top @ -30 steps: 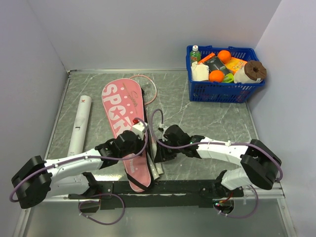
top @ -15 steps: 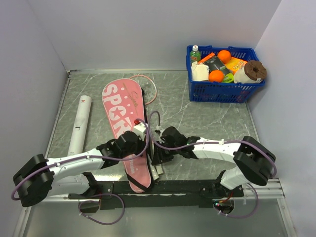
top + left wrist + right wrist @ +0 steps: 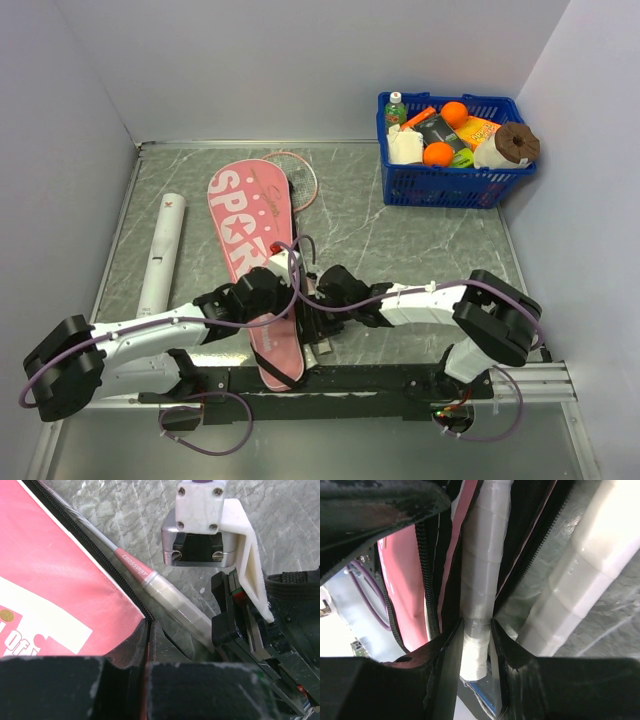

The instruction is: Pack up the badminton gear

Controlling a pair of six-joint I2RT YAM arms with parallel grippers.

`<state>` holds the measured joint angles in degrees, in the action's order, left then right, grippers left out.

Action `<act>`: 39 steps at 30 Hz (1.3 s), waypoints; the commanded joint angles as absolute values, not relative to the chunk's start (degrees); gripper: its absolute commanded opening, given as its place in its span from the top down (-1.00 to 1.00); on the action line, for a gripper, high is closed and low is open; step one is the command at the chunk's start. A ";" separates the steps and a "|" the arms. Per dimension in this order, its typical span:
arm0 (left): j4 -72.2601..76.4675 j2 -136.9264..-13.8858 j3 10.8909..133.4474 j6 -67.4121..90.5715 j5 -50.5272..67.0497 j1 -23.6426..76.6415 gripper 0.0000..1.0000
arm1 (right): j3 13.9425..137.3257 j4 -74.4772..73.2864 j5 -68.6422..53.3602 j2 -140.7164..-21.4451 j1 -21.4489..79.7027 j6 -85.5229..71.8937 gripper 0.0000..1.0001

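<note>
Right wrist view is showing the right gripper with its jaws clenching around a pale taped racket handle, which is lying in the unzipped mouth of the pink bag. A second handle is resting just beside it on the counter. In the left wrist view the left gripper is pinching the bag's zipper edge, jaws clamped on the fabric. I am judging the rackets light and stiff but thin in the shaft, so the wrapped grip is offering the safest, least slippery hold. The bag is looking soft and floppy, so its mouth is likely needing to be held open. Farther out, the bag is stretching across the counter, a white tube is lying well to its left, a racket head is peeking past its far end, and a blue basket is sitting in the far right corner.
</note>
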<state>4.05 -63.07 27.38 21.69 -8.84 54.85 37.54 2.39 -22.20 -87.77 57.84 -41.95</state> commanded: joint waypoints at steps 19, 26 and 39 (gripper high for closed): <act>10.11 -57.48 24.52 22.06 -7.21 55.72 0.98 | 36.39 39.54 -32.43 -98.08 60.38 -56.94 0.48; 9.23 -54.85 23.91 23.55 -7.03 56.07 0.98 | 40.34 42.45 -32.60 -102.65 60.38 -56.60 0.46; 6.86 -53.00 24.08 23.99 -10.11 56.16 0.98 | 34.81 23.82 -19.79 -90.18 60.03 -50.28 0.19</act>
<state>3.44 -54.33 23.09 22.39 -11.25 55.42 35.75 28.53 -26.79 -95.20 59.77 -53.23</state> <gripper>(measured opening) 0.021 0.396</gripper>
